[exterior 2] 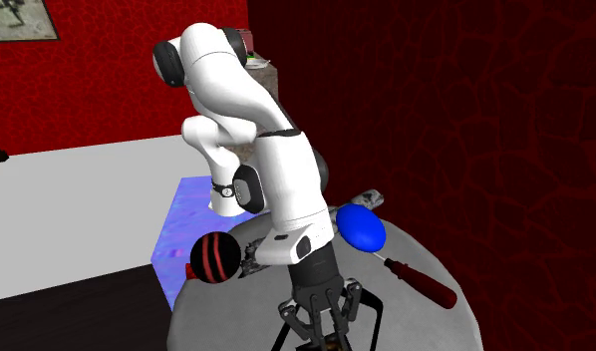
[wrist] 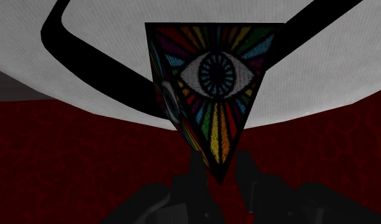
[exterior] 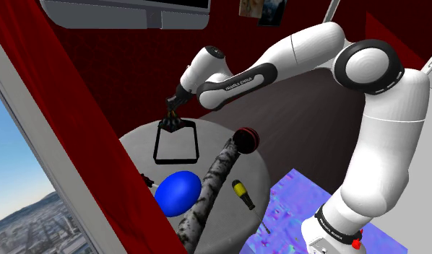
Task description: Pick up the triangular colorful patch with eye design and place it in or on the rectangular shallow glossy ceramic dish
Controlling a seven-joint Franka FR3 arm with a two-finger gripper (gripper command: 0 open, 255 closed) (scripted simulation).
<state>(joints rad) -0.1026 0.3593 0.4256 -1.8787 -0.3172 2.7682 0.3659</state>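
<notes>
Because the jaws grip 1 tip of the triangular patch (wrist: 211,83), it hangs above a corner of the black-rimmed dish (wrist: 52,25) on the tabletop (exterior: 251,169); the release probably needs a small shift inward.

The shoulder view looks down from behind the arm (exterior: 381,130) over the round grey table (exterior: 139,144). The second exterior view faces the arm from across that table, close in. These 2 views share the blue ball (exterior: 177,191) and striped sphere (exterior: 245,137). The wrist view peers along the gripper (wrist: 218,172), very near the eye patch (wrist: 211,83)
</notes>
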